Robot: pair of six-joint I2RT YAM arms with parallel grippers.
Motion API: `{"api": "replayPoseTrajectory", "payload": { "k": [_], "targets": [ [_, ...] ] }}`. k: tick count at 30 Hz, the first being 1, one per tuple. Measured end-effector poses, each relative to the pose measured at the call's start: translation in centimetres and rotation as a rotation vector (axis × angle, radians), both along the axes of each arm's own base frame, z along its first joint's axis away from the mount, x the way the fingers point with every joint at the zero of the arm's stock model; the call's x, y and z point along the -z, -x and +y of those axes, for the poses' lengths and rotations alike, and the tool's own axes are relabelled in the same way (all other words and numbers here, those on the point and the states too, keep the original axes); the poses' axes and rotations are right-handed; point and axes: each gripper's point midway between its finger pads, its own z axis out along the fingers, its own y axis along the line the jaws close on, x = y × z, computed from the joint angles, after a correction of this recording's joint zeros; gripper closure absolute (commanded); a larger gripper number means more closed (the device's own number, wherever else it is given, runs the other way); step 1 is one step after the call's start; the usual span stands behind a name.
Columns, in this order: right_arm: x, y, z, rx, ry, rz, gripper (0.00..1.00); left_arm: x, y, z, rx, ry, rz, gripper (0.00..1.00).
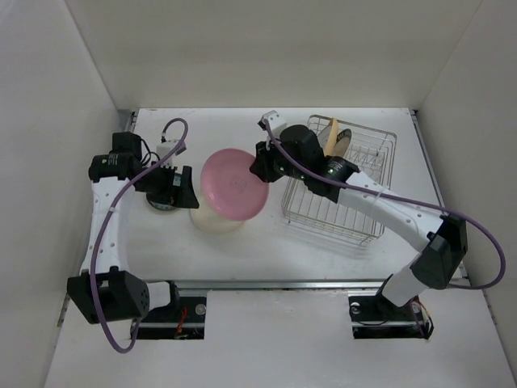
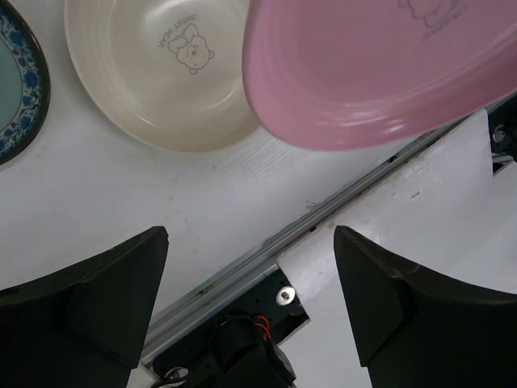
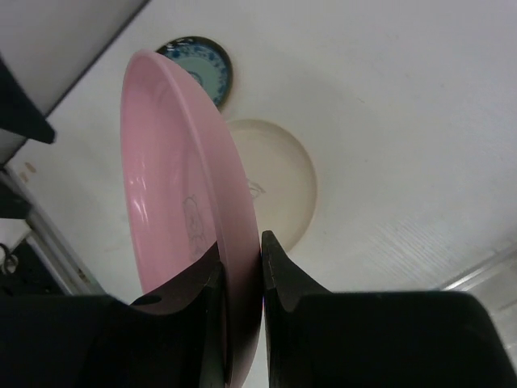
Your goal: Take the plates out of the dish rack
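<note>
Right fingers (image 3: pixel 292 279) pinching pink plate (image 3: pixel 166 170) rim above cream plate (image 3: pixel 283 182), left fingers (image 2: pixel 93 303) wide, empty.

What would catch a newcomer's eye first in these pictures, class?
The pink plate, pinched by its rim in the right gripper, hangs tilted over a cream plate at mid-table. To the right, the wire dish rack holds a yellow plate standing at its far end.
</note>
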Motion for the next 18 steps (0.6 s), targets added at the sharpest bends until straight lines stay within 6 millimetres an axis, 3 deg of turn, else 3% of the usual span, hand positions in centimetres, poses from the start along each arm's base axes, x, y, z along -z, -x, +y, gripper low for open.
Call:
{"api": "replayPoseTrajectory", "payload": {
  "k": [5,8,9,14,15,18],
  "targets": [
    [0.2,1.2,2.1,-0.111,-0.082,0.013,1.0,1.9,-1.0,-0.4,0.027,-0.027,0.067,0.18],
    [1.5,1.6,3.6,-0.175,-0.098,0.051,1.0,2.8,-1.6,-0.6,0.042,-0.037,0.092,0.26],
    [2.2,1.7,4.1,-0.194,-0.1,0.066,1.0,3.0,-1.8,-0.6,0.045,-0.037,0.096,0.31],
    [5.7,2.1,5.9,-0.252,-0.094,0.157,1.0,4.0,-2.6,-0.8,0.053,-0.035,0.133,0.79],
    [6.0,2.1,6.0,-0.253,-0.092,0.167,1.0,4.4,-2.7,-0.4,0.052,-0.056,0.145,0.97],
    [6.0,1.7,5.9,-0.236,-0.104,0.176,1.0,5.6,-3.2,0.1,0.053,-0.079,0.184,1.0]
  ]
}}
